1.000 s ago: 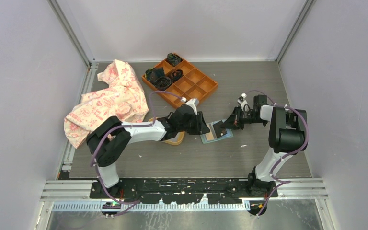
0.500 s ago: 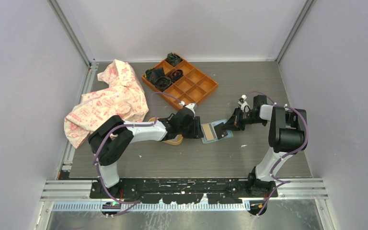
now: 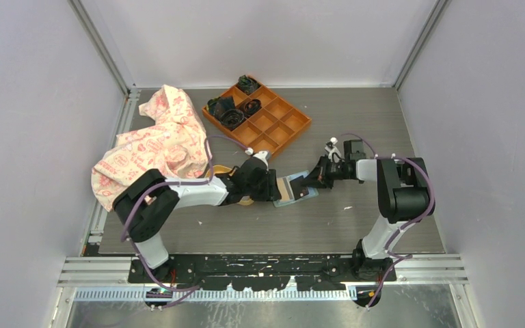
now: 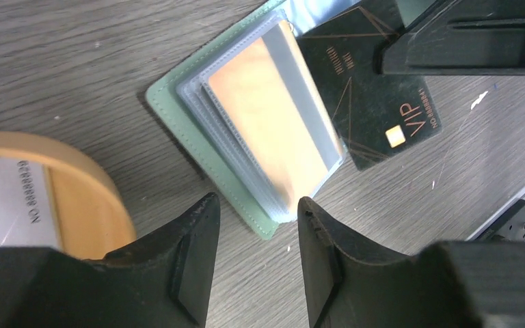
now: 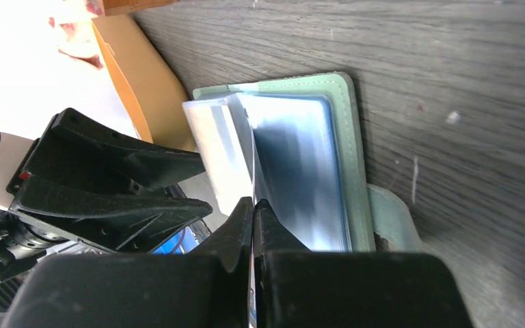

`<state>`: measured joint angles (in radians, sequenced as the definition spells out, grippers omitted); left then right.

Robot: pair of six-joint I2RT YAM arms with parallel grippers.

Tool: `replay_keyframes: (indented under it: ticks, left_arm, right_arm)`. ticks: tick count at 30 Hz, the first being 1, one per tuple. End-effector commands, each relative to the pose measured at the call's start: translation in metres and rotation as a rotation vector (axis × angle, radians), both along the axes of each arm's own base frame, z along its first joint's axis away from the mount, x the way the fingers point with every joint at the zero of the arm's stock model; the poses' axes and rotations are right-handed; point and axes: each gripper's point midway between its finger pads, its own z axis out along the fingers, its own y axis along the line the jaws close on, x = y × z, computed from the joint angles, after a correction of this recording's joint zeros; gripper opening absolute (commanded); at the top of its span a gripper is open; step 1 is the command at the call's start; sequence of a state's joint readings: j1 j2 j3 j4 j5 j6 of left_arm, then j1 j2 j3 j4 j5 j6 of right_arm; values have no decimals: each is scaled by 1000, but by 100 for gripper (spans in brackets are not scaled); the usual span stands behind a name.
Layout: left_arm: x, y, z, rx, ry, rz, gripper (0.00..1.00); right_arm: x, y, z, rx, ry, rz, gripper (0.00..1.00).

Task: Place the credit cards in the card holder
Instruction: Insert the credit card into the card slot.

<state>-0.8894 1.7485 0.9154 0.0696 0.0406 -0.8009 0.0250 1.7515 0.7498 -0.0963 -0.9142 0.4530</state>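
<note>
The sage-green card holder [image 3: 292, 190] lies open on the table, its clear sleeves fanned up [image 4: 273, 137]. My right gripper [image 3: 309, 180] is shut on the black VIP credit card [image 4: 376, 113], gripped edge-on between its fingers [image 5: 253, 205]. The card's free end rests on the holder's right half beside the sleeves; I cannot tell whether it is in a slot. The holder also shows in the right wrist view [image 5: 345, 130]. My left gripper [image 4: 256, 239] is open and empty, low over the table at the holder's near-left corner. A pale credit card [image 4: 3, 198] lies in the yellow dish.
The yellow oval dish [image 4: 75, 205] sits right beside the holder, under my left arm [image 3: 246, 200]. An orange compartment tray [image 3: 273, 119] with dark items stands at the back. A patterned cloth [image 3: 154, 143] lies at the back left.
Both grippers have moved left. The card holder has slid left with them, towards the dish. The right gripper has kept hold of the black card.
</note>
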Motion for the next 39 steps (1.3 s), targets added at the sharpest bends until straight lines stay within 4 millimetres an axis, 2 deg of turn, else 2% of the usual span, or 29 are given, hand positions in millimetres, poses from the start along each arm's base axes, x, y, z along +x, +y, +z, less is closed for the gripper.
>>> replay_keyframes:
  ticks: [1, 6, 12, 18, 20, 33, 36, 39]
  left_arm:
    - [15, 5, 35, -45, -116, 36, 47]
    - [11, 5, 29, -67, -68, 30, 48]
    - [13, -4, 21, -78, -21, 45, 49]
    - [16, 2, 6, -12, 1, 68, 49]
    - [17, 5, 2, 3, 6, 71, 48]
    - [27, 11, -16, 61, 34, 53, 45]
    - [27, 15, -21, 80, 53, 49, 45]
    - [27, 15, -16, 75, 45, 38, 44]
  right_arm:
    - [27, -16, 27, 9, -161, -101, 1]
    - [27, -12, 45, 57, -279, -42, 1]
    - [24, 0, 41, 112, -262, 5, 1]
    - [23, 2, 30, 98, -210, 20, 1]
    - [18, 11, 27, 98, -190, 50, 1]
    - [9, 8, 16, 16, -105, 55, 1]
    - [9, 8, 18, 17, -109, 57, 1]
    - [12, 12, 33, 53, -151, 81, 1]
